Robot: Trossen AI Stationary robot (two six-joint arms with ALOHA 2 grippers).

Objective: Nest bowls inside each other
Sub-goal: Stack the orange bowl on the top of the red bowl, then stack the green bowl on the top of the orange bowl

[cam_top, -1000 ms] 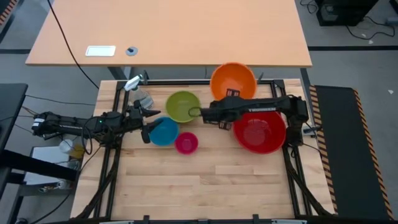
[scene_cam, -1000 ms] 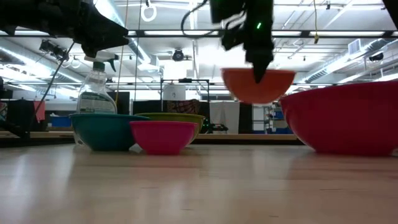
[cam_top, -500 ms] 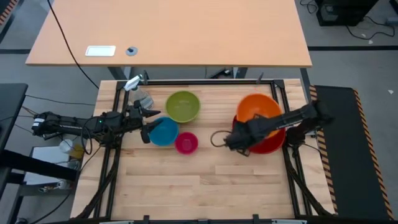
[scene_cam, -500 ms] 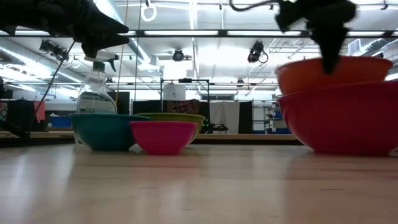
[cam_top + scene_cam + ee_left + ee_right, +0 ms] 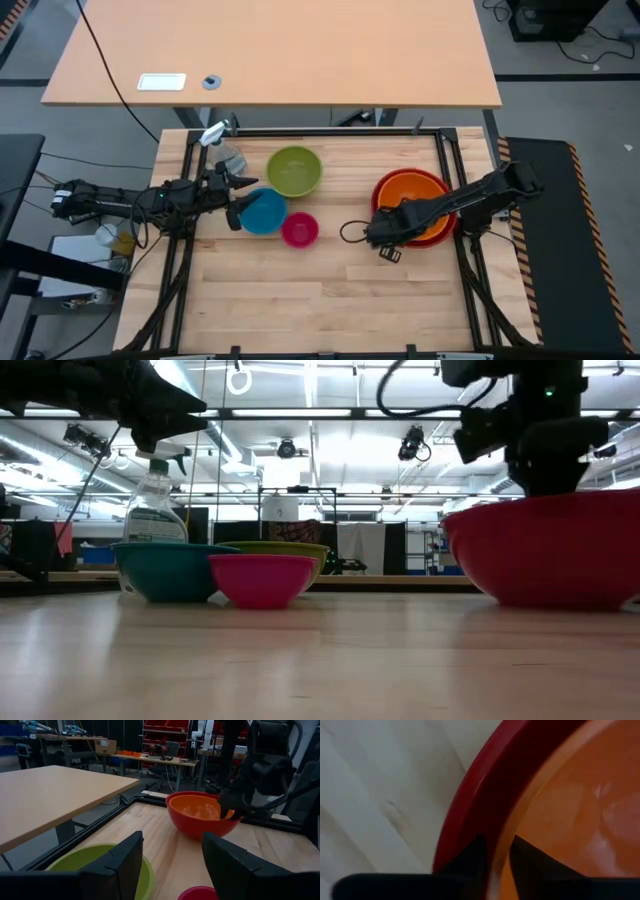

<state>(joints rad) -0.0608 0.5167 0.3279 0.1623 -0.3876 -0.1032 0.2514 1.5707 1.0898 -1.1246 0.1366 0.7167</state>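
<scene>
The orange bowl sits nested in the red bowl at the table's right; in the low view the red wall hides it. My right gripper points down at their left rim, open, its fingers astride the orange rim. The green bowl, the blue bowl and the pink bowl stand on their bases at the left centre. My left gripper hangs level and open above the blue bowl's left side, with nothing between its fingers. My right gripper comes from above, pointing down, with one finger inside the orange bowl and the other between the orange rim and the red rim. Whether either finger touches the orange rim, I cannot tell. The orange bowl rests in the red one.
A clear spray bottle stands at the far left, beside my left arm. Black frame rails run round the tabletop. A tan desk lies beyond the far edge. Bare wood fills the near half.
My right gripper has carried the orange bowl from the far side toward the near right and down, tipping to point down. The bowl has sunk into the red bowl: half a second ago its rim stood above the red rim, and now the red wall hides it.
</scene>
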